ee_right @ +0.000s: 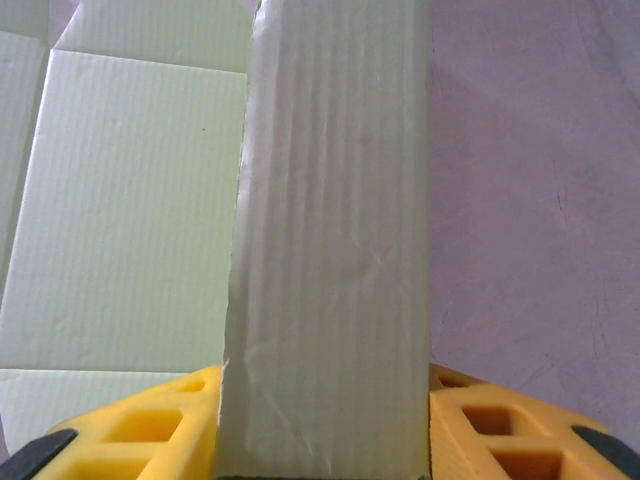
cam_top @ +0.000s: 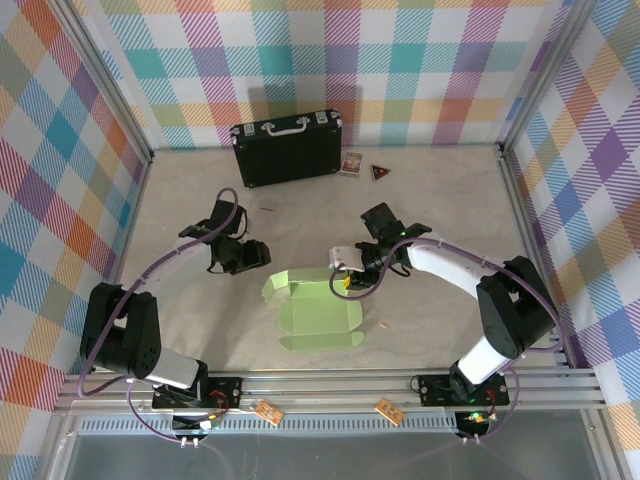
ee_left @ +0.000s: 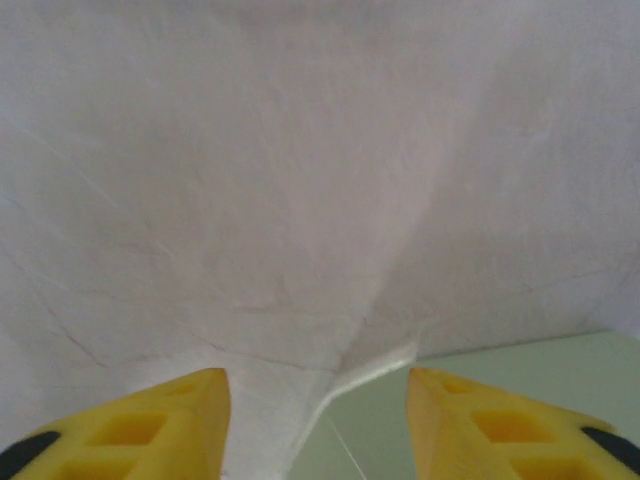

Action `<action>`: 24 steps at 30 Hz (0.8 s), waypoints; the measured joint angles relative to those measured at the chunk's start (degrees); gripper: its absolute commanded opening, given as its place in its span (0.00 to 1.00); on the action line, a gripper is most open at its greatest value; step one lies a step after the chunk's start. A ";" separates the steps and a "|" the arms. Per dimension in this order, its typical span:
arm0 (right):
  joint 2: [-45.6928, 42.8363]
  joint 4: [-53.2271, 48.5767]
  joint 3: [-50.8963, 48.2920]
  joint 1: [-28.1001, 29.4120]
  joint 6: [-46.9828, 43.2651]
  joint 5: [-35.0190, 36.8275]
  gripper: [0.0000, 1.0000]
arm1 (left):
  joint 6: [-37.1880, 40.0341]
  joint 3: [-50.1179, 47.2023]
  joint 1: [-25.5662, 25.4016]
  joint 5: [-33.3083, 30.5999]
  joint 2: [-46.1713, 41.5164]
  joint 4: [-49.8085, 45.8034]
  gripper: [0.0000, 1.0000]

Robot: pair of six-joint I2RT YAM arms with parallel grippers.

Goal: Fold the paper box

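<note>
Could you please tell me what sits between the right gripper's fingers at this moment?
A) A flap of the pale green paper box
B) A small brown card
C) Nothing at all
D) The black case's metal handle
A: in the right wrist view, a raised flap of the paper box spans the gap between the yellow fingers of the right gripper, meeting both.
</note>
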 measured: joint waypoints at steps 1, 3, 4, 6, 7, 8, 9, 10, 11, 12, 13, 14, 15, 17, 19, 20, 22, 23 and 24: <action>0.04 0.02 0.00 -0.04 0.04 0.00 0.44 | -0.31 -0.92 0.00 1.20 0.02 0.52 0.38; 0.04 0.00 0.02 -0.11 0.09 -0.02 0.44 | -0.83 -2.34 0.00 2.43 0.02 1.03 0.37; 0.11 0.00 0.11 -0.17 0.09 0.02 0.44 | -1.11 -2.91 0.00 2.58 0.02 1.09 0.36; 0.39 0.00 0.42 -0.33 0.13 0.04 0.43 | -1.29 -3.76 0.00 2.84 0.02 1.18 0.29; 0.57 -0.02 0.61 -0.33 0.26 0.04 0.43 | -1.25 -4.11 -0.02 3.26 0.02 1.20 0.26; 0.81 0.00 0.83 -0.33 0.35 0.04 0.43 | -1.18 -4.35 -0.13 3.61 0.02 1.18 0.25; 0.94 0.02 0.96 -0.33 0.50 0.04 0.43 | -1.11 -4.55 -0.48 3.89 0.02 1.20 0.25; 1.03 0.02 1.05 -0.33 0.76 0.07 0.43 | -1.14 -4.70 -0.87 4.04 0.02 1.20 0.25; 1.09 0.02 1.07 -0.33 0.90 0.07 0.43 | -1.11 -4.76 -1.40 4.20 0.02 1.22 0.25; 1.16 0.11 1.09 -0.33 0.96 0.04 0.43 | -1.11 -4.83 -2.19 4.31 0.02 1.25 0.25; 1.18 0.13 1.14 -0.33 1.11 0.02 0.43 | -1.09 -4.90 -3.15 4.52 0.02 1.38 0.25; 1.22 0.13 1.16 -0.33 1.18 0.02 0.43 | -0.98 -4.92 -4.00 4.79 0.02 1.51 0.25; 1.25 0.15 1.18 -0.33 1.18 0.02 0.43 | -0.83 -4.92 -4.92 4.90 0.02 1.64 0.25; 1.29 0.13 1.22 -0.33 1.25 0.02 0.43 | -0.24 -4.90 -6.36 4.90 0.00 1.64 0.26; 1.46 0.09 1.42 -0.33 1.29 0.00 0.43 | 0.44 -4.90 -7.54 4.79 -0.09 1.29 0.27; 1.57 0.04 1.55 -0.33 1.29 -0.02 0.43 | 0.72 -4.90 -7.98 4.66 -0.22 0.90 0.28; 1.77 -0.13 1.81 -0.33 1.25 -0.15 0.43 | 1.46 -4.72 -8.72 4.24 -0.42 -0.04 0.28; 1.84 -0.13 1.86 -0.33 1.25 -0.22 0.43 | 1.73 -4.44 -9.01 4.00 -0.42 -0.74 0.29; 1.90 -0.20 1.92 -0.33 1.22 -0.31 0.43 | 1.92 -4.11 -9.29 3.69 -0.42 -1.29 0.30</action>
